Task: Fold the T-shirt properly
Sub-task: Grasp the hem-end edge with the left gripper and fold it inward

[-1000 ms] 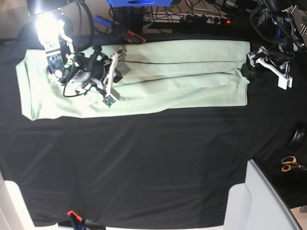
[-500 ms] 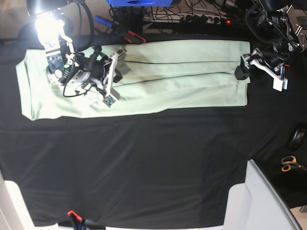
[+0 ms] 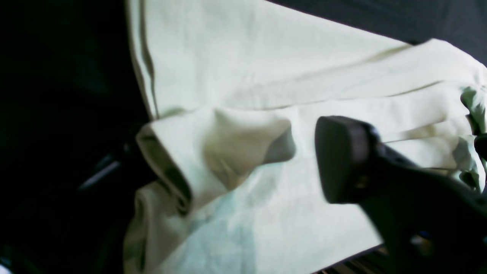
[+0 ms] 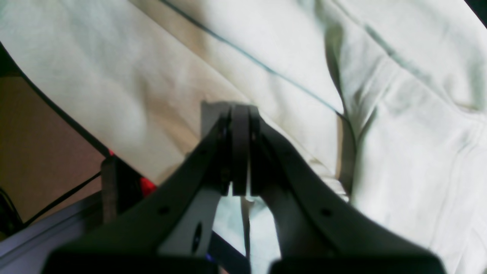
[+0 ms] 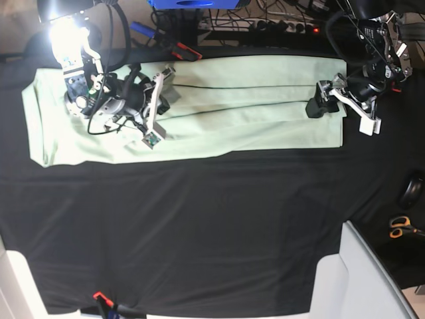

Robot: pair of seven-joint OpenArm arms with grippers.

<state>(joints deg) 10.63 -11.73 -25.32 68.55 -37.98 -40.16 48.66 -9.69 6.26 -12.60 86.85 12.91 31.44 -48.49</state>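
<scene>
Mint-green cotton of the T-shirt (image 5: pixel 199 106), a long band across the table's (image 5: pixel 199 232) upper frame, could bunch if the spread, empty left end effector (image 5: pixel 317 105) pinches only the raised edge fold while the clenched right end effector (image 5: pixel 159 100) rests on it.

The T-shirt (image 5: pixel 232 106) in front of me is pale mint green, folded into a long flat band across the far part of the black cloth. Long creases run along its length. At my left end the hem (image 3: pixel 213 152) is rumpled, one corner curled up and over itself.
</scene>
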